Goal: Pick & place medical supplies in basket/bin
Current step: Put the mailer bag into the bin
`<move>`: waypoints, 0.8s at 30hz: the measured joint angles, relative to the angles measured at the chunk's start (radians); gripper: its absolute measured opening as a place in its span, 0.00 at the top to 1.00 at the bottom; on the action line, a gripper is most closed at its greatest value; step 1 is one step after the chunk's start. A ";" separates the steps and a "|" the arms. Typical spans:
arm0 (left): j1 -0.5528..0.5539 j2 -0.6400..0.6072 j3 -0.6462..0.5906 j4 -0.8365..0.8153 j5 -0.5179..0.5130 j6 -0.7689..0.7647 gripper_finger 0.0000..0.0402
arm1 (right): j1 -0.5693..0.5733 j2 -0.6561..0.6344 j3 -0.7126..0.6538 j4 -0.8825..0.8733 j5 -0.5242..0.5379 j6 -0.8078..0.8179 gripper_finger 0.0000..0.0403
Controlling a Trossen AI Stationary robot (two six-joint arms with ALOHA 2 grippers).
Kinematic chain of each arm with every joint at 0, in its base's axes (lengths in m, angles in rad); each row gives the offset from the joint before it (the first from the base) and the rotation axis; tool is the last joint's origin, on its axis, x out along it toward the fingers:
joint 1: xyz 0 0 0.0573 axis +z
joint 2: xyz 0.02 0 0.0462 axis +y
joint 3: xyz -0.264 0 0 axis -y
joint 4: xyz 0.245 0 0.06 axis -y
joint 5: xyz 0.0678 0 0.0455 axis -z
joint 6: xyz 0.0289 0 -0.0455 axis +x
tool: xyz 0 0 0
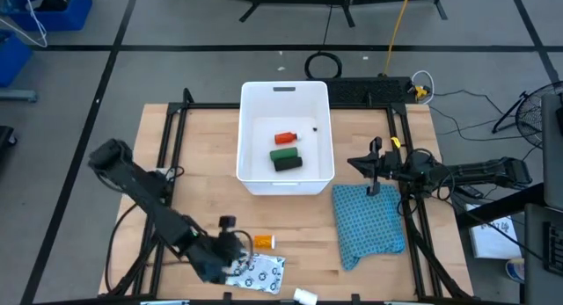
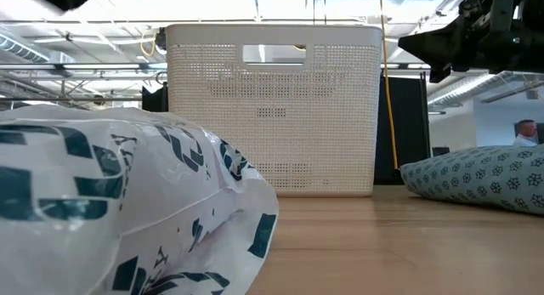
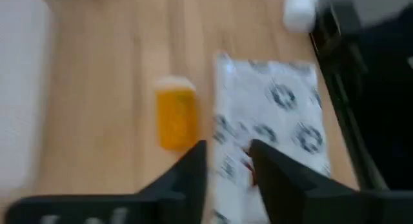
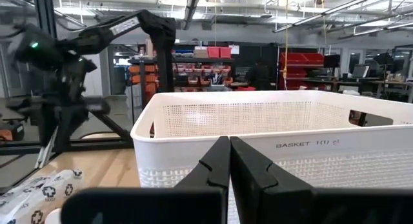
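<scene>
The flat white packet is lying near the table's front edge, its long axis running roughly along that edge, with the orange bottle just beside it on the basket side. The left gripper is hovering over the packet's near end — fingers parted a little, gripping nothing — and is far nearer than the right gripper, which is waiting closed beside the basket, above the blue cloth

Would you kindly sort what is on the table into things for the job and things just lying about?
For the job: white tub, red tube, green block, black block, orange bottle, printed packet, small white bottle.

Lying about: blue cloth, cables.
</scene>
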 joint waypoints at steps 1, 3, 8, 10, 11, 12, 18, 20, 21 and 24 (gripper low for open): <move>0.003 0.028 0.016 -0.016 0.026 -0.030 0.63 | 0.000 0.000 0.000 0.000 0.000 0.000 1.00; 0.006 0.071 0.041 -0.031 0.046 -0.070 0.53 | 0.000 0.000 0.000 0.000 0.000 0.000 1.00; 0.009 0.144 0.059 -0.036 0.070 -0.070 0.34 | 0.000 0.000 0.000 -0.001 -0.001 -0.024 1.00; 0.016 0.159 0.059 -0.035 0.087 -0.070 0.30 | 0.001 0.000 0.000 -0.005 -0.001 -0.025 1.00; 0.020 0.164 0.059 -0.034 0.087 -0.070 0.28 | 0.001 0.000 0.000 -0.008 -0.001 -0.026 1.00; 0.024 0.170 0.059 -0.031 0.085 -0.070 0.27 | 0.001 0.000 0.000 -0.009 -0.001 -0.026 1.00; 0.057 0.205 0.059 -0.020 0.148 -0.052 0.27 | 0.001 0.000 0.000 -0.016 -0.001 -0.037 1.00; 0.065 0.217 0.059 -0.012 0.186 -0.038 0.29 | 0.001 0.000 0.000 -0.016 -0.001 -0.035 1.00; 0.070 0.222 0.059 -0.004 0.197 -0.034 0.31 | 0.001 0.000 0.000 -0.016 -0.001 -0.034 1.00; 0.081 0.226 0.059 -0.001 0.202 -0.029 0.38 | 0.001 0.000 0.000 -0.016 -0.001 -0.034 1.00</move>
